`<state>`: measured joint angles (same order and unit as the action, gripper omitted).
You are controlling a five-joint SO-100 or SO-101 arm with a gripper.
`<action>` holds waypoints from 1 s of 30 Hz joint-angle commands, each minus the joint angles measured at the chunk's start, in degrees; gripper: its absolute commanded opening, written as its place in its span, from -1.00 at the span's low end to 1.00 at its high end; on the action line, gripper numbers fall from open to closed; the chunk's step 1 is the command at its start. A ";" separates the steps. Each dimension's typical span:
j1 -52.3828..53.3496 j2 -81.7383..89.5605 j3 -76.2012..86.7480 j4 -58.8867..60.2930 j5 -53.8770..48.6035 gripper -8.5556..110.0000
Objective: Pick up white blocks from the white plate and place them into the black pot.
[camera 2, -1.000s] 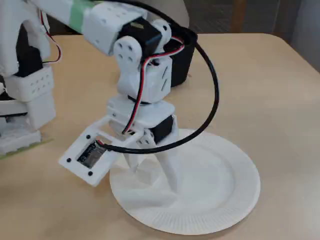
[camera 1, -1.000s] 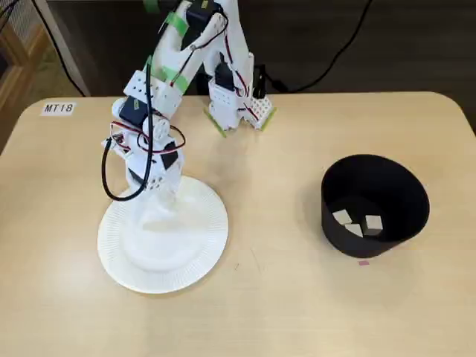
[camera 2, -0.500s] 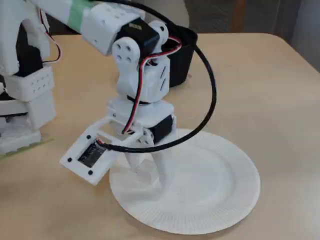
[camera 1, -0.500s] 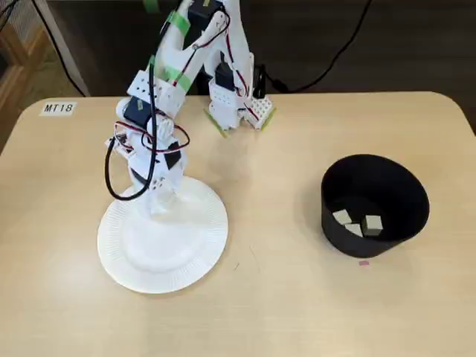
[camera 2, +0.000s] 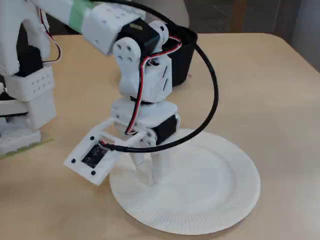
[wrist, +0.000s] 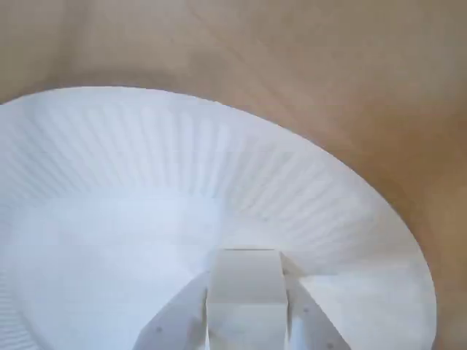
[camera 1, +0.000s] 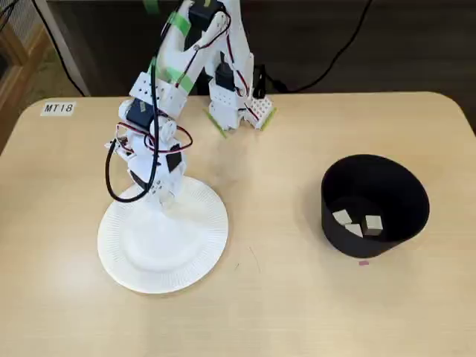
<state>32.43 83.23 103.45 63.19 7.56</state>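
1. Fixed views first, starting at the left: the white plate lies at the left of the surface, and the fingers stand down on its ribbed rim at about 12 o'clock. The rest of the plate looks bare in both fixed views.
2. Wrist view: one white block sits squarely between the two fingers, one finger close against each side face. They appear pinched on it, with the block at the plate's inner edge, 6 o'clock in this picture.
3. The block looks like a cube, so no long axis matters; the grip looks centred.
4. Far right in the first fixed view, the black pot stands well apart from the plate, at roughly 3 o'clock from the fingers. At least three white blocks already lie inside.
5. My judgement: the coming move turns on that rightward gap, a lift clear of the rim, then a carry towards 3 o'clock over the pot's mouth.
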 commanded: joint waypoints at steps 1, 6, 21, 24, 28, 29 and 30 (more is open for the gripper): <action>-0.79 2.81 -0.26 -0.62 0.44 -0.90; -2.29 10.81 -2.64 -4.66 1.14 -0.90; -50.10 35.24 -13.10 -15.21 5.36 -0.90; -59.85 34.98 -9.76 -17.58 -0.18 -0.90; -65.57 37.44 4.13 -29.62 -3.69 -0.90; -66.09 38.06 7.65 -32.52 -4.04 -0.90; -66.36 38.50 10.72 -34.80 -4.13 -0.90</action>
<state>-32.78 118.83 107.31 35.42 4.57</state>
